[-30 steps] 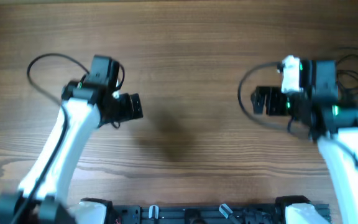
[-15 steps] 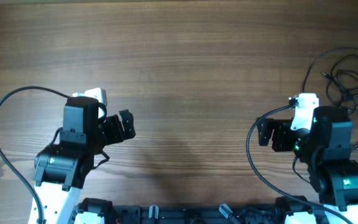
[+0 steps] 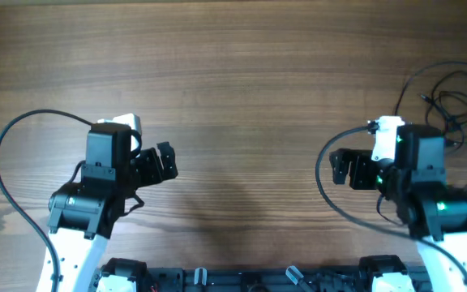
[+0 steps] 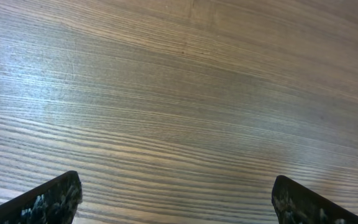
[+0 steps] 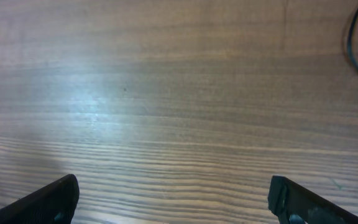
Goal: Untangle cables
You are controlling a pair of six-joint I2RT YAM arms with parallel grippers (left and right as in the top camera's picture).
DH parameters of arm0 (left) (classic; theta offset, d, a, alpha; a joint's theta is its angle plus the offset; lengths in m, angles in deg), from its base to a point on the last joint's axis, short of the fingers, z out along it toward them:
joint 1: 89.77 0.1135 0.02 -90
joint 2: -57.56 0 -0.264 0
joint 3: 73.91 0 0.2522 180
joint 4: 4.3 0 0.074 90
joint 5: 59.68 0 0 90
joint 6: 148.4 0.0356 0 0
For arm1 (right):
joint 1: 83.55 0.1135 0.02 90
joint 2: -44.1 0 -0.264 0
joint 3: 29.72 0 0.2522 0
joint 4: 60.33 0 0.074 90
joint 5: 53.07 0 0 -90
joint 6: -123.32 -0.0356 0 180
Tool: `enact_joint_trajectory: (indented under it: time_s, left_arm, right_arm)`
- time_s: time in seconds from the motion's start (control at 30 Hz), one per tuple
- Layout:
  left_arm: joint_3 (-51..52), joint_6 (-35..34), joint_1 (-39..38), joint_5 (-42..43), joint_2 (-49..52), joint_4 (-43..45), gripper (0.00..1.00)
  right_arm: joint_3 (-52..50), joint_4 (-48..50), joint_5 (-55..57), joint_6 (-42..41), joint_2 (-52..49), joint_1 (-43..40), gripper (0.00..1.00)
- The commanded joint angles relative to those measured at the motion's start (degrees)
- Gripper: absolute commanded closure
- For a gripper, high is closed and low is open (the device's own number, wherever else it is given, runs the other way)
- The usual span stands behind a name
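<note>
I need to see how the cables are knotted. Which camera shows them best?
Overhead: the cables lie as a loose black tangle at the picture's upper right. The right wrist view catches just one dark curve at its corner, possibly a cable. The left wrist view shows only bare table.

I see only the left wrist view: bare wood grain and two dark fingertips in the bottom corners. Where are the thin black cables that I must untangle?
Observer: The overhead view shows the thin black cables lying in a loose tangle at the far right corner of the brown wooden table.
Operator: Is any gripper holding them?
Observer: No. The right gripper is open and empty, apart from the tangle, and it points toward the middle of the table.
Operator: And where is my own gripper on the table?
Observer: The left gripper hangs over the left part of the table, on the opposite side from the cables.
</note>
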Motion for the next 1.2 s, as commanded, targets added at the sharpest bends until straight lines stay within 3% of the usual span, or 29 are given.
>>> enact_joint_trajectory:
  time_s: [0.0, 0.27, 0.63, 0.97, 1.17]
  left_arm:
    - [0.55, -0.35, 0.26, 0.46, 1.22, 0.15, 0.00]
    - [0.55, -0.35, 0.26, 0.46, 3.30, 0.15, 0.00]
    - [0.55, -0.35, 0.26, 0.46, 4.46, 0.17, 0.00]
    - [0.55, -0.35, 0.26, 0.46, 4.46, 0.15, 0.00]
    - [0.55, -0.35, 0.26, 0.46, 4.46, 0.17, 0.00]
  right_arm:
    - [-1.05, 0.33, -0.02, -0.50, -2.27, -0.17, 0.00]
    - [-1.07, 0.35, -0.02, -0.50, 3.63, -0.17, 0.00]
    - [-3.48, 1.70, 2.58, 0.28, 23.65, -0.17, 0.00]
    - [-26.56, 36.35, 1.25, -2.86, 44.74, -0.20, 0.00]
    - [-36.33, 49.11, 0.94, -4.68, 51.52, -1.01, 0.00]
